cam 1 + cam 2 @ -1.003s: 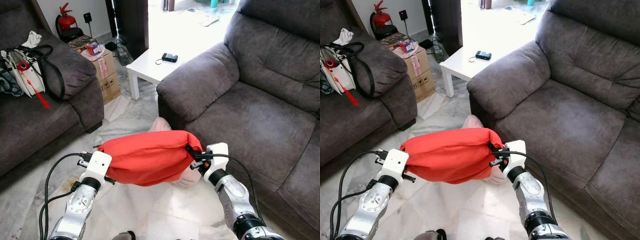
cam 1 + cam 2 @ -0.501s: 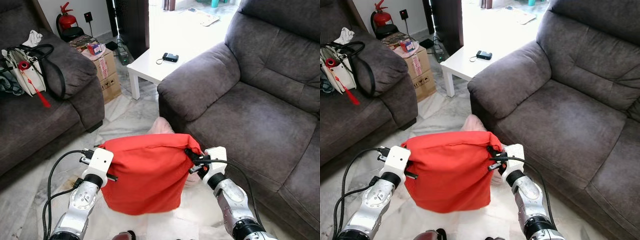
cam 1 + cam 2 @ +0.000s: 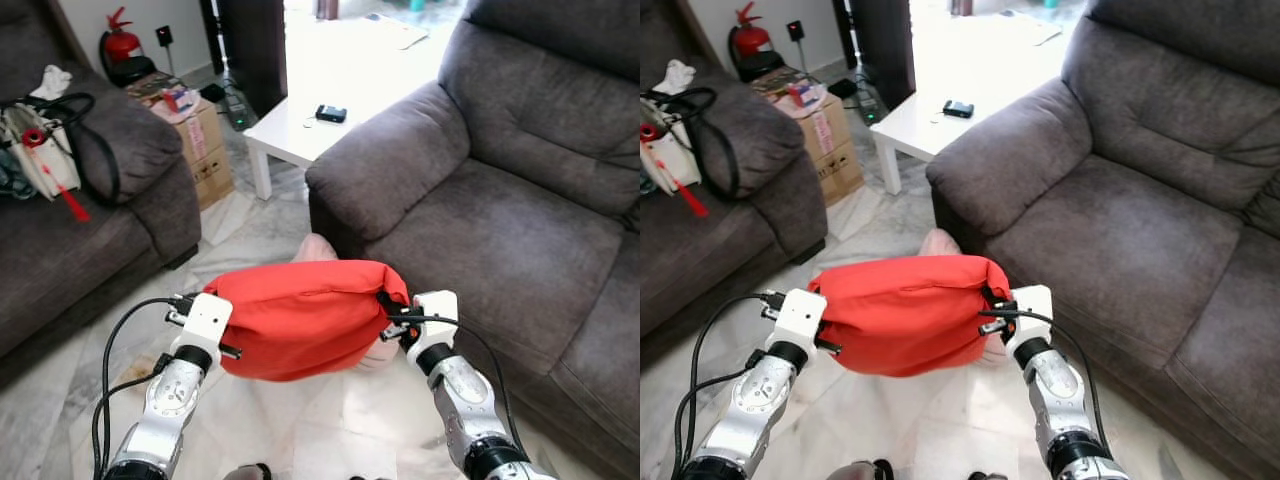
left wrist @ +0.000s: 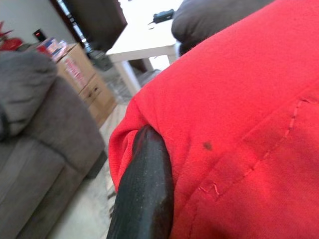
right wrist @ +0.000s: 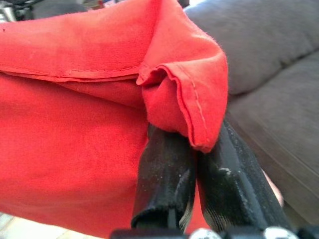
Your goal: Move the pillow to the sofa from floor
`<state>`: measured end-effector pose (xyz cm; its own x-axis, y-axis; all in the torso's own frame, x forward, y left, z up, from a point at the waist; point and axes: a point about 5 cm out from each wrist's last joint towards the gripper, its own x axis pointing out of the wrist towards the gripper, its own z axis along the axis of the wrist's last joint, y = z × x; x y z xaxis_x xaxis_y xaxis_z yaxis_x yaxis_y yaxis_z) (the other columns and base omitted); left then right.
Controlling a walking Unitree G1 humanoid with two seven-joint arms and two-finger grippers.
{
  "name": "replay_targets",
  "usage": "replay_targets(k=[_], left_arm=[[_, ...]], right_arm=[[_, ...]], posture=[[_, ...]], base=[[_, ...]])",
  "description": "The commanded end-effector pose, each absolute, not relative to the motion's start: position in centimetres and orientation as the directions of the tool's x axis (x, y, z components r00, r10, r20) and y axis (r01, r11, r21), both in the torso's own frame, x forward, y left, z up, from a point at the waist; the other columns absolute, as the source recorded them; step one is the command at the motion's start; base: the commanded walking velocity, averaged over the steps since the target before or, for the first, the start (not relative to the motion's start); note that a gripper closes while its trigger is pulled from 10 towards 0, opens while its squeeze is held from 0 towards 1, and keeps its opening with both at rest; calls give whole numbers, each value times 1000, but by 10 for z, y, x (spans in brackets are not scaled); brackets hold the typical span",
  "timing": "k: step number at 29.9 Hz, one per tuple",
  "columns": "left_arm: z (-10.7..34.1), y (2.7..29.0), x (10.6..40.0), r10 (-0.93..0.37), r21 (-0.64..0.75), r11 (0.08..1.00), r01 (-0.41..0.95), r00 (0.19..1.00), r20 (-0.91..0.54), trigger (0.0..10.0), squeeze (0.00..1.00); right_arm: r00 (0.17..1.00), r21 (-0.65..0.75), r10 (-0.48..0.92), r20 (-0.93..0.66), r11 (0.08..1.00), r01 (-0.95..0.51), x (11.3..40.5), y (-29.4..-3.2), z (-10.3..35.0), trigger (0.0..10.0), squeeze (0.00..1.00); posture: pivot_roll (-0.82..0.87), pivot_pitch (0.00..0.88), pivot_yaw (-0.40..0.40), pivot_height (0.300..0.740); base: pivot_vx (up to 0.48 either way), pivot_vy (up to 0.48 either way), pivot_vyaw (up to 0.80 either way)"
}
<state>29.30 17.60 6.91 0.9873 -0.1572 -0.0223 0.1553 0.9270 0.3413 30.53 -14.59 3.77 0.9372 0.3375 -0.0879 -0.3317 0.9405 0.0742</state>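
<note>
Pillow (image 3: 305,318) bunched up again, both pincers still clamped

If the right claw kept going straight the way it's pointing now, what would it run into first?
The right claw is clamped on the red pillow and points across toward the left claw, so it would probably only push further into the pillow.

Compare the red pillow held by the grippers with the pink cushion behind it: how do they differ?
The red pillow is lifted off the floor, stretched between the left gripper and the right gripper; the pink cushion sits lower, near the floor. The red pillow shows fully; the pink cushion is mostly hidden behind it. Both are soft fabric, beside the grey sofa.
</note>
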Motion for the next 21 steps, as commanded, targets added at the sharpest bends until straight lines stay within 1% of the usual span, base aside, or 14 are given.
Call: replay_targets(k=[1, 12, 16, 21], left_arm=[[86, 179, 299, -141, 330, 938, 109, 987, 73, 10000, 0], [84, 181, 301, -125, 320, 942, 98, 990, 64, 10000, 0], [83, 186, 301, -91, 307, 950, 66, 993, 69, 10000, 0], [83, 187, 302, -104, 324, 943, 77, 992, 67, 10000, 0]], right_arm=[[951, 67, 301, -73, 953, -296, 308, -153, 41, 10000, 0], [955, 59, 285, -81, 958, -281, 309, -157, 42, 10000, 0], [963, 56, 258, -74, 966, -254, 311, -159, 43, 10000, 0], [964, 57, 258, -70, 965, -254, 310, -156, 42, 10000, 0]], posture=[[152, 153, -28, 740], [150, 132, -31, 740], [150, 98, -25, 740], [153, 81, -15, 740]], base=[[0, 0, -800], [0, 0, -800], [0, 0, -800], [0, 0, -800]])
